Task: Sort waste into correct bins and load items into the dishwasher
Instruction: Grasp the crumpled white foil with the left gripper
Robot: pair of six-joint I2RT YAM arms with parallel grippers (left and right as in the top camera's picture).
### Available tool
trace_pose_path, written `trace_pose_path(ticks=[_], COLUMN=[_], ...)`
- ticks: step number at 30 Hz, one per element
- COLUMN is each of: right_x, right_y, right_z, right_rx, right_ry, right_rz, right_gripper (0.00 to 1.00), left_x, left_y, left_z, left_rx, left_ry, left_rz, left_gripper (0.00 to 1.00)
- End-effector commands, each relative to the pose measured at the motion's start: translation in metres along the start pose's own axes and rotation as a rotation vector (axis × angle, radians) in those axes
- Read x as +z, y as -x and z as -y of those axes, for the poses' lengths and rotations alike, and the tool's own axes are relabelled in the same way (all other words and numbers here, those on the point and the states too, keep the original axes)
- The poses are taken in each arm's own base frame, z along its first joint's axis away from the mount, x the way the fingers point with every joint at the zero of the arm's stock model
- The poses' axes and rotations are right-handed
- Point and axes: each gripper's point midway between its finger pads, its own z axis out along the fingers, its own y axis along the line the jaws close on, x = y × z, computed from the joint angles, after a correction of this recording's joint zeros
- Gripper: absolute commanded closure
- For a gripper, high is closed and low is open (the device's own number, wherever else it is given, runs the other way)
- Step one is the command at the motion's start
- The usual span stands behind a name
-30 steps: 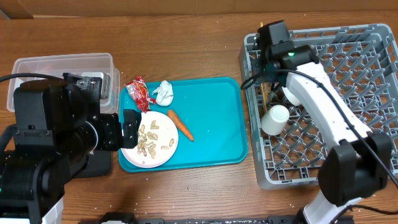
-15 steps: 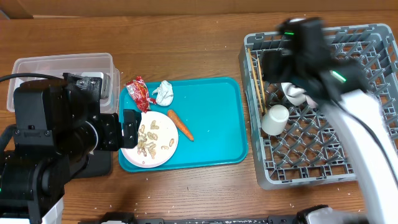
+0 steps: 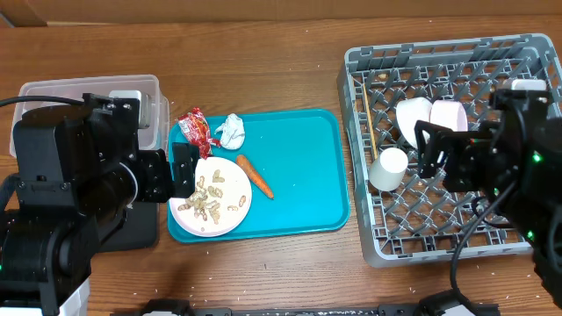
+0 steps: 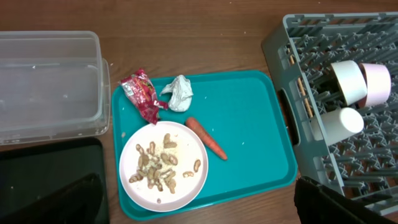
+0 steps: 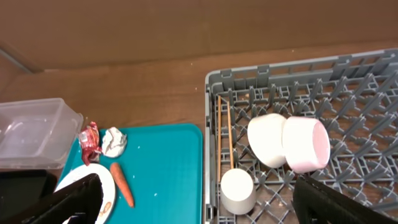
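A white plate of peanut shells, a red wrapper, a paper ball and a carrot lie on the teal tray. In the grey dish rack are two bowls, a cup and chopsticks along its left wall. My left gripper hangs open and empty high over the plate's left edge. High over the rack, my right gripper is open and holds nothing. The clear tub and black tray sit at left.
The rack fills the table's right side, and the teal tray lies between it and the bins. Bare wood runs along the far edge. My left arm's body covers much of the black tray in the overhead view.
My right gripper opened and let go of the chopsticks at the rack's left wall. That arm then swung up and back toward the rack's right side. The left arm barely moved.
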Motion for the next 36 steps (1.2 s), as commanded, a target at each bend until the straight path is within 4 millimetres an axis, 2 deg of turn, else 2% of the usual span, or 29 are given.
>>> trace_pose_path(ticks=[1,4,7,11,15,20,23,27,31,34,36], right_x=[0.001,0.005,0.008,0.015,0.022,0.036,0.046,0.060,0.074,0.084,0.091], right_y=[0.000,0.000,0.000,-0.001,-0.002,-0.005,-0.007,-0.010,-0.014,-0.017,-0.020], right_z=[0.001,0.001,0.001,0.000,0.000,0.000,0.000,0.001,0.001,0.001,0.001], right_rx=[0.003,0.003,0.002,0.001,0.000,-0.002,-0.003,-0.005,-0.007,-0.009,-0.009], right_ry=[-0.006,-0.009,-0.011,-0.016,-0.022,-0.032,-0.040,-0.051,-0.062,-0.070,-0.072], right_rz=[0.001,-0.008,-0.017,-0.033,-0.054,-0.089,-0.116,-0.152,-0.190,-0.218,-0.238], right_gripper=[0.00,0.00,0.00,0.00,0.00,0.00,0.00,0.00,0.00,0.00,0.00], left_x=[-0.001,0.005,0.028,0.090,0.160,0.234,0.277,0.320,0.349,0.365,0.372], left_y=[0.006,0.011,0.007,-0.013,-0.031,-0.054,-0.069,-0.079,-0.082,-0.083,-0.087], left_z=[0.007,0.027,0.028,0.002,0.013,-0.002,-0.025,-0.038,-0.045,-0.052,-0.056], left_rx=[-0.018,-0.012,-0.019,-0.087,-0.094,-0.118,-0.141,-0.115,-0.081,-0.060,-0.060], left_ry=[-0.040,-0.166,-0.182,-0.031,-0.118,-0.073,0.086,0.187,0.236,0.276,0.295], left_rz=[0.015,0.013,-0.055,-0.215,-0.349,-0.495,-0.540,-0.539,-0.514,-0.493,-0.496], left_gripper=[0.00,0.00,0.00,0.00,0.00,0.27,0.25,0.23,0.21,0.24,0.30])
